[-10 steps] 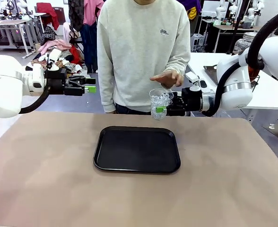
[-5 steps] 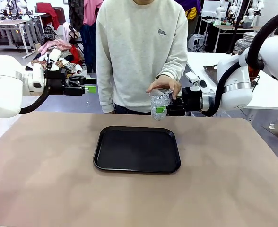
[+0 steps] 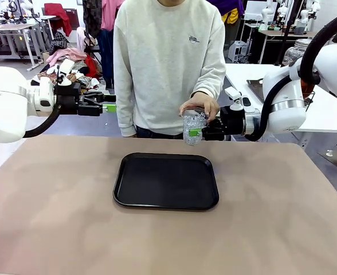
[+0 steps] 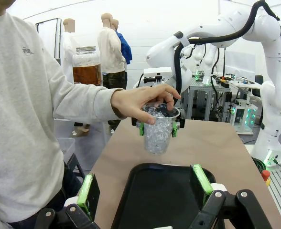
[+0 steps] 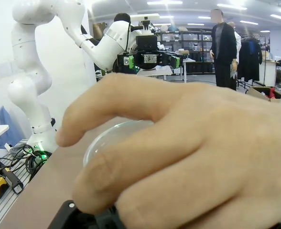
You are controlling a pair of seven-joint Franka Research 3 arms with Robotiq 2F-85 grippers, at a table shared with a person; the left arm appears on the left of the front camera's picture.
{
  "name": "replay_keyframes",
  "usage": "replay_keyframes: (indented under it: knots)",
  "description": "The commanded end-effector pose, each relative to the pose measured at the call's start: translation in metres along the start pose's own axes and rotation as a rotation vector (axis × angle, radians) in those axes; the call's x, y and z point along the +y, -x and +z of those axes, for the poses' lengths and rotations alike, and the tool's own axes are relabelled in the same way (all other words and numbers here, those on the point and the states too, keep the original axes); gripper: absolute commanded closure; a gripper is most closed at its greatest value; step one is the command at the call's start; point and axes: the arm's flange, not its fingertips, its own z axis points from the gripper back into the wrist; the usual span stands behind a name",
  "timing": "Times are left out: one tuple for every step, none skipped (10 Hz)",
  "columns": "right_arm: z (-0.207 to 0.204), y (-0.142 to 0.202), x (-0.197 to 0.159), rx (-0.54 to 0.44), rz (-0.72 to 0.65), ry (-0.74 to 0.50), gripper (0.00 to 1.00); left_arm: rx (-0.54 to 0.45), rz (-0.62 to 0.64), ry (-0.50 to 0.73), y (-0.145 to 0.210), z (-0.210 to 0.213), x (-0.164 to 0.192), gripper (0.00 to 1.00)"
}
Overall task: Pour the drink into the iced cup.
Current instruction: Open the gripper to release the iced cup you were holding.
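The iced cup (image 3: pixel 194 129), clear plastic and full of ice, hangs above the table's far edge with my right gripper (image 3: pixel 196 133) shut on its sides. A person's hand (image 3: pixel 200 106) lies over the rim, fingers curled around the top. From the left wrist I see the cup (image 4: pixel 158 136) side on under that hand (image 4: pixel 143 100), with green pads on both sides. In the right wrist view the hand (image 5: pixel 188 152) covers most of the cup's rim (image 5: pixel 107 140). My left gripper (image 3: pixel 111 102) stands open and empty at the far left, well above the table. The drink is in view.
A black tray (image 3: pixel 122 172) lies bare in the middle of the brown table, just nearer than the cup. The person stands at the far edge. A big glass jar (image 4: pixel 86 67) of amber-brown liquid stands on a side table beyond my right arm.
The person's hand has come down from hovering above the cup and now rests on its rim. Neither arm has moved.
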Motion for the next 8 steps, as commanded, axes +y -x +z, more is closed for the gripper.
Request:
replay_keyframes:
  knots:
    - [0.0001, -0.0043, 0.0000, -0.003, 0.007, 0.001, 0.25, -0.008, 0.000, -0.012, -0.0016, -0.0009, 0.0002, 0.00]
    - [0.0001, -0.0043, 0.0000, -0.003, 0.007, 0.001, 0.25, -0.008, 0.000, -0.012, -0.0016, -0.0009, 0.0002, 0.00]
    - [0.0001, -0.0043, 0.0000, -0.003, 0.007, 0.001, 0.25, -0.008, 0.000, -0.012, -0.0016, -0.0009, 0.0002, 0.00]
    - [0.0001, -0.0043, 0.0000, -0.003, 0.007, 0.001, 0.25, -0.008, 0.000, -0.012, -0.0016, -0.0009, 0.0002, 0.00]
    - [0.0001, -0.0043, 0.0000, -0.003, 0.007, 0.001, 0.25, -0.008, 0.000, -0.012, -0.0016, -0.0009, 0.0002, 0.00]
    - [0.0001, -0.0043, 0.0000, -0.003, 0.007, 0.001, 0.25, -0.008, 0.000, -0.012, -0.0016, -0.0009, 0.0002, 0.00]
    - [0.0001, -0.0043, 0.0000, -0.003, 0.007, 0.001, 0.25, -0.008, 0.000, -0.012, -0.0016, -0.0009, 0.0002, 0.00]
    - [0.0001, -0.0043, 0.0000, -0.003, 0.007, 0.001, 0.25, -0.008, 0.000, -0.012, -0.0016, -0.0009, 0.0002, 0.00]
